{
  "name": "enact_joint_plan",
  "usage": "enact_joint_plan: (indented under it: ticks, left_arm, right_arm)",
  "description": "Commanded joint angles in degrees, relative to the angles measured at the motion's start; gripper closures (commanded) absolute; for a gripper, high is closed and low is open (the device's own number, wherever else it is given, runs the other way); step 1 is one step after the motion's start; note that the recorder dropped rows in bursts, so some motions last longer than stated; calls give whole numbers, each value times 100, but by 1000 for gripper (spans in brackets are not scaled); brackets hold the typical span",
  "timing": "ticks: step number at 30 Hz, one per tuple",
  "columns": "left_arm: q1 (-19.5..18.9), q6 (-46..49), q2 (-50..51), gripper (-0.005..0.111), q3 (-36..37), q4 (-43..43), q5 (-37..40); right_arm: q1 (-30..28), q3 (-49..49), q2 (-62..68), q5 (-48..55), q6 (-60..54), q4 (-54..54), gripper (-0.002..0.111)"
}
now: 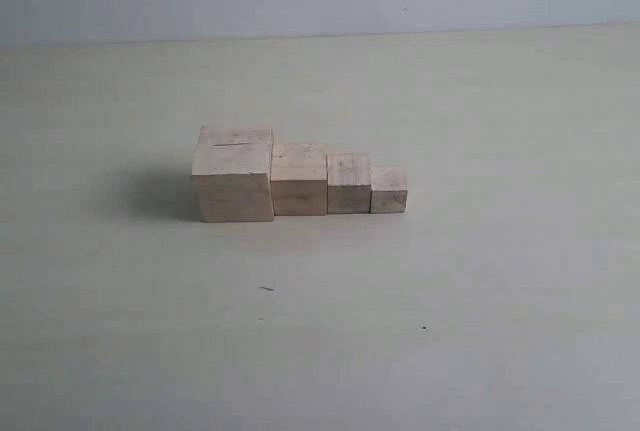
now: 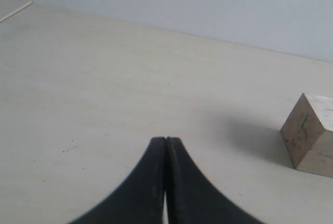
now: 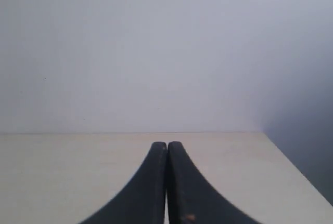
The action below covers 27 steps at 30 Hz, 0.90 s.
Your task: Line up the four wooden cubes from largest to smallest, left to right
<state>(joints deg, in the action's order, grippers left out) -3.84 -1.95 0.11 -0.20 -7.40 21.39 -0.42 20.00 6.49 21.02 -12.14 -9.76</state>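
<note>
Cubes [image 1: 300,179] touch in a shrinking row; left and right jaws closed, empty.

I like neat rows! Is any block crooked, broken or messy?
Nothing is crooked. The four wooden cubes stand side by side, biggest to smallest. Only oddity: the largest cube has a thin dark slit on its top face.

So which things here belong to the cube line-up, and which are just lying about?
Job: largest cube, second cube, third cube, smallest cube, in one row.
Lying about: thin pale strip, seen only in the left wrist view; small dark fleck on the table.
</note>
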Motion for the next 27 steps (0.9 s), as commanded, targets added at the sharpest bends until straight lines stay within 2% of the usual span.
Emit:
enact_joint_plan:
  ticks: [1, 7, 18, 27]
  left_arm:
    - [-16, 21, -11, 107, 20, -5, -61]
    - [-16, 21, -11, 107, 20, -5, -61]
    - [-16, 21, -11, 107, 20, -5, -61]
    - [-16, 21, -11, 107, 20, -5, -61]
  right_arm:
    - [-39, -840, -649, -269, 339, 86, 108]
    - [-23, -2000, -649, -921, 1035, 76, 108]
    - [-23, -2000, -649, -439, 1065, 184, 108]
    - [-23, -2000, -649, -312, 604, 236, 108]
